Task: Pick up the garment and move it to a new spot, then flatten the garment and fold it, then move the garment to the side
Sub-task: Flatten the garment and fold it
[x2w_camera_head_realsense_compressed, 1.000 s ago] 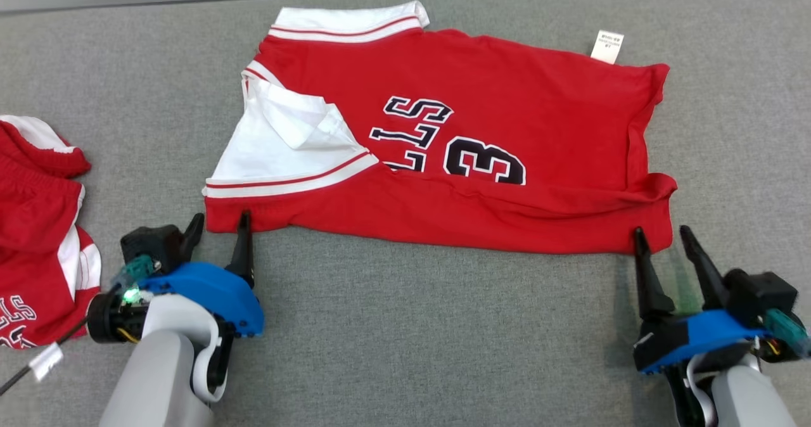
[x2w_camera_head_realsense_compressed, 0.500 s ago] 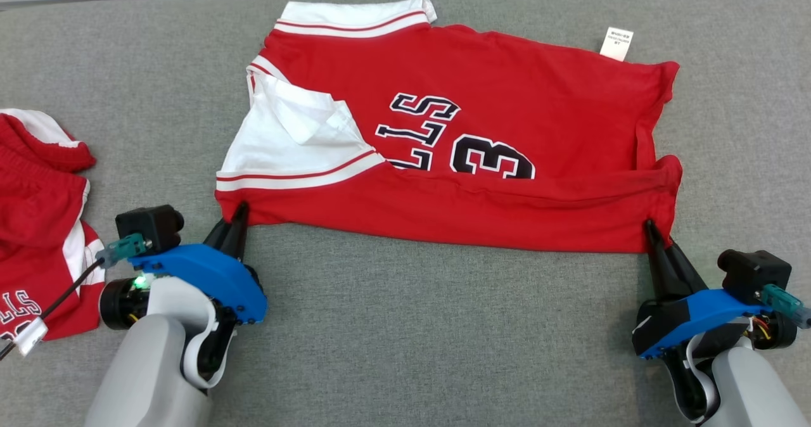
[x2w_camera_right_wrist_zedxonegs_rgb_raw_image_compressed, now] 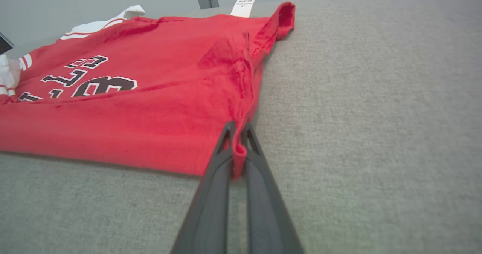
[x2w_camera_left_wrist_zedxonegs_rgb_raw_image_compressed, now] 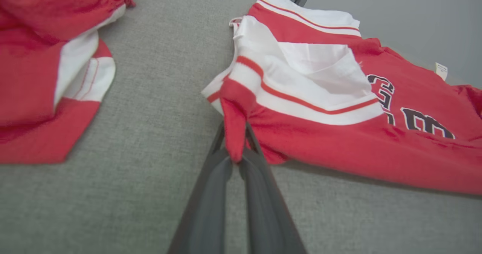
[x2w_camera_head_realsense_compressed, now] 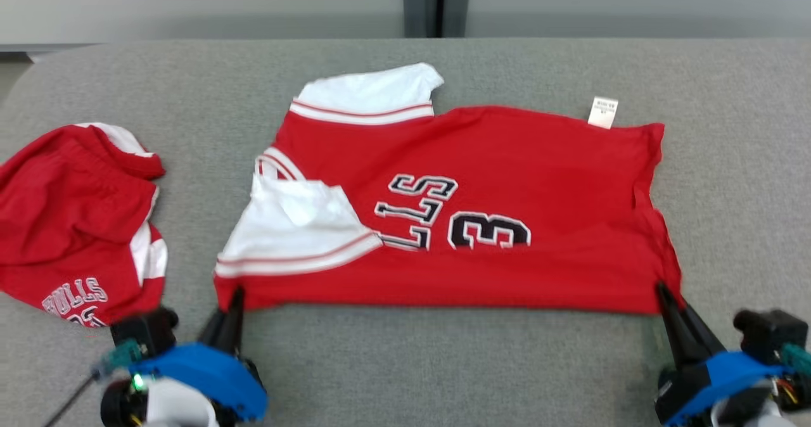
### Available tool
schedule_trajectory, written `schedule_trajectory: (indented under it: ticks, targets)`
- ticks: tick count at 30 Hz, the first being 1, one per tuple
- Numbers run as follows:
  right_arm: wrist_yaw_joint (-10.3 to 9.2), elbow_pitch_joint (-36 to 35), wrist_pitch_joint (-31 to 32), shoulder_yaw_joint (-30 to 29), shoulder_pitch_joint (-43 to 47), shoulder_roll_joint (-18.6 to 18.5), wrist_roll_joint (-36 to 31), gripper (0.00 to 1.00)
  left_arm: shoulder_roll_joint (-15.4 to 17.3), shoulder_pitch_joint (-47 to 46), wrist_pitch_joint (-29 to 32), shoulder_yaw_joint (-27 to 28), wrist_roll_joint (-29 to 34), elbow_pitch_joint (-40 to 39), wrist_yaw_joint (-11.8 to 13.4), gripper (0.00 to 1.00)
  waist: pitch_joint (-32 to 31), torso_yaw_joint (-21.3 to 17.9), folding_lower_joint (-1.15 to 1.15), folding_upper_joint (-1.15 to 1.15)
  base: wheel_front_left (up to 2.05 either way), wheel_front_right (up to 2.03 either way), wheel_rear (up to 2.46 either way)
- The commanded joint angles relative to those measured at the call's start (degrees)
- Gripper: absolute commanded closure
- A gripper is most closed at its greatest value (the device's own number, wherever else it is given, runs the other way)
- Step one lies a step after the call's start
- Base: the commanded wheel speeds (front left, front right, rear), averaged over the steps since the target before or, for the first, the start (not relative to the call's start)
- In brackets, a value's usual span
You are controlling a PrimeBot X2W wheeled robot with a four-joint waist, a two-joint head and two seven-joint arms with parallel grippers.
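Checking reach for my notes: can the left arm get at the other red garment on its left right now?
Probably not yet. The other red garment lies close by across bare table, but the left gripper is shut on the jersey's near corner and would have to let go first.

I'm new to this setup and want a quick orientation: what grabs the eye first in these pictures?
The red jersey with dark lettering and white trim stands out first, spread across the middle of the grey table. The left gripper and right gripper each pinch one of its near corners. A second red garment lies crumpled at the table's left side.
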Motion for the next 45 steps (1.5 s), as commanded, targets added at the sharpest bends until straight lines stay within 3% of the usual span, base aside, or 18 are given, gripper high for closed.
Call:
schedule_trajectory:
  ticks: [1, 13, 14, 15, 16, 23, 29, 35, 45]
  targets:
    - [0.0, -1.0, 0.6, -1.1, 2.3, -0.5, 0.0, 1.0, -0.3, 2.3, 0.8, 0.0, -0.5, -1.6, 0.8, 1.0, -0.7, 0.5, 0.01, 0.0, 0.0, 0.0, 0.0]
    - [0.01, -4.8, 2.4, -6.2, 13.2, 3.7, -0.9, 1.0, -2.2, 13.5, 4.5, -2.3, -2.1, -7.1, 3.5, 1.0, -4.5, 0.9, 0.01, 0.0, 0.0, 0.0, 0.0]
    - [0.01, -4.9, 2.3, -6.3, 13.5, 3.9, -1.1, 0.89, -2.1, 13.5, 4.4, -2.4, -2.0, -7.1, 3.5, 1.0, -4.5, 0.9, 0.01, 0.0, 0.0, 0.0, 0.0]
    - [0.01, -5.0, 1.9, -6.5, 13.8, 4.1, -1.3, 0.49, -2.3, 13.4, 4.2, -2.5, -2.0, -7.0, 3.4, 0.13, -4.6, 0.9, 0.01, 0.0, 0.0, 0.0, 0.0]
    - [0.01, -5.3, 1.1, -6.6, 13.8, 4.3, -1.7, 0.0, -2.0, 12.9, 3.5, -2.5, -1.2, -7.1, 3.7, 0.0, -4.7, 0.8, 0.01, 0.0, 0.0, 0.0, 0.0]
    - [0.01, -11.1, -4.9, -8.0, 11.5, 6.0, -6.4, 0.0, -1.2, 10.0, -6.5, -1.0, 6.3, -9.9, 9.0, 0.0, -5.5, -0.6, 0.01, 0.0, 0.0, 0.0, 0.0]
    - [0.01, -19.3, -3.5, -7.6, 8.8, 6.8, -9.5, 0.0, 0.0, 6.7, -11.6, -1.2, 12.3, -13.9, 12.5, 0.0, -6.2, -1.7, 0.01, 0.0, 0.0, 0.0, 0.0]
    - [0.01, -24.1, -0.8, -7.6, 9.0, 7.2, -10.5, 0.0, 1.2, 4.8, -10.7, -2.2, 14.3, -15.6, 12.9, 0.0, -6.3, -1.9, 0.01, 0.0, 0.0, 0.0, 0.0]
    - [0.01, -24.4, -0.2, -7.8, 8.8, 8.0, -10.2, 0.0, 3.2, 2.5, -8.7, -3.1, 15.2, -15.3, 12.0, 0.0, -4.9, -1.9, 0.01, 0.0, 0.0, 0.0, 0.0]
